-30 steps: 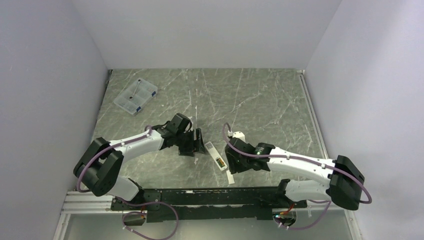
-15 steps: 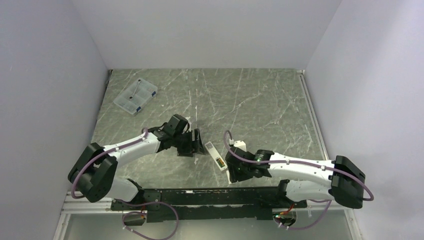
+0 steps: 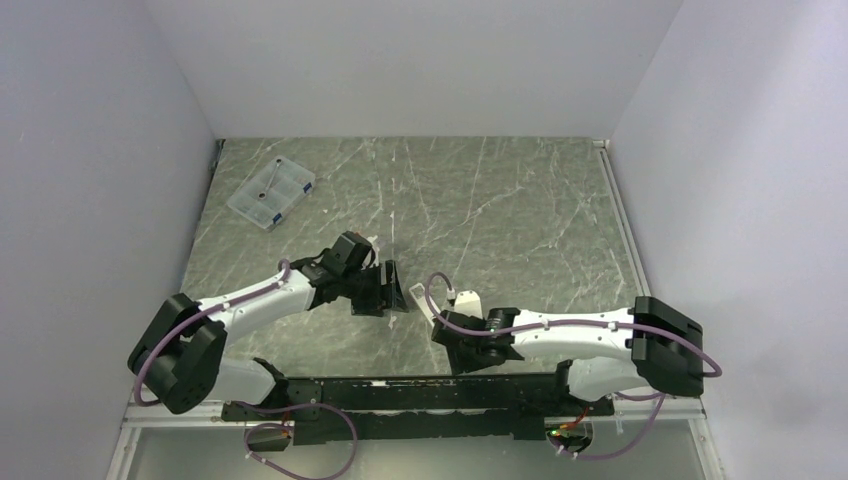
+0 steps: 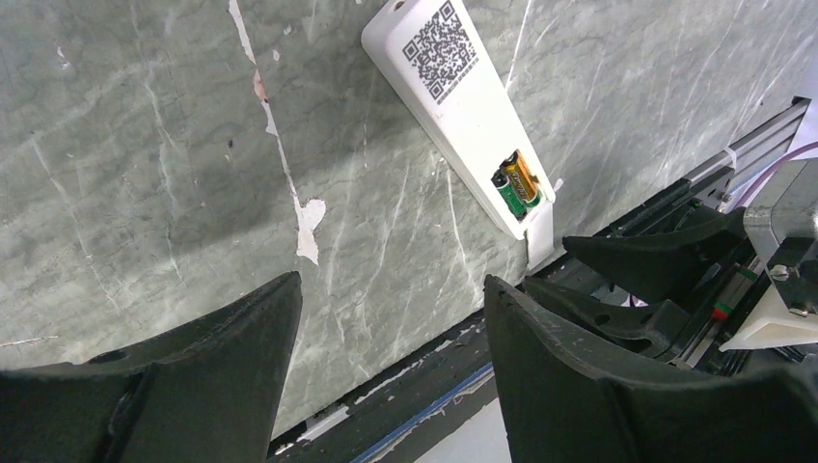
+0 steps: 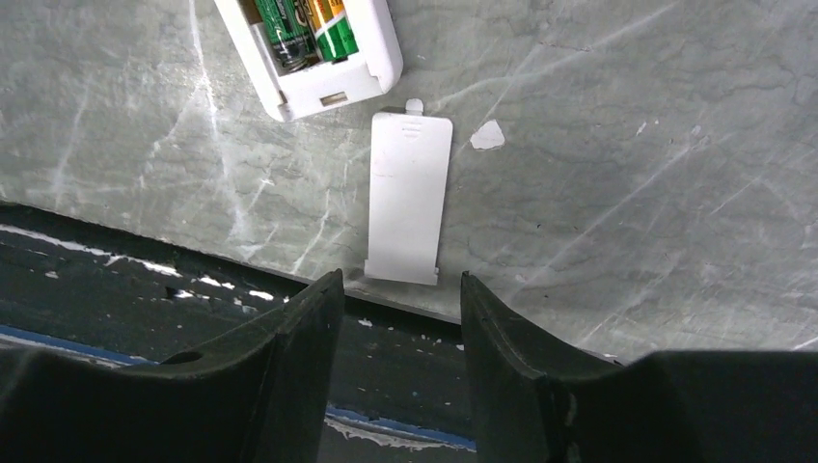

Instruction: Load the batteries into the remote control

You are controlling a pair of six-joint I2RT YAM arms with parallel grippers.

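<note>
Batteries (image 4: 515,183) lie in the remote control (image 4: 453,96), apparently seated; left and right jaws stand open, empty; cover (image 5: 407,198) lies beside.

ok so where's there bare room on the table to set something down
The far half of the table is bare, from the clear box at far left across to the right edge. Crowded at the near middle: the remote, its loose cover, and the left gripper and right gripper, both open, close around them.
</note>
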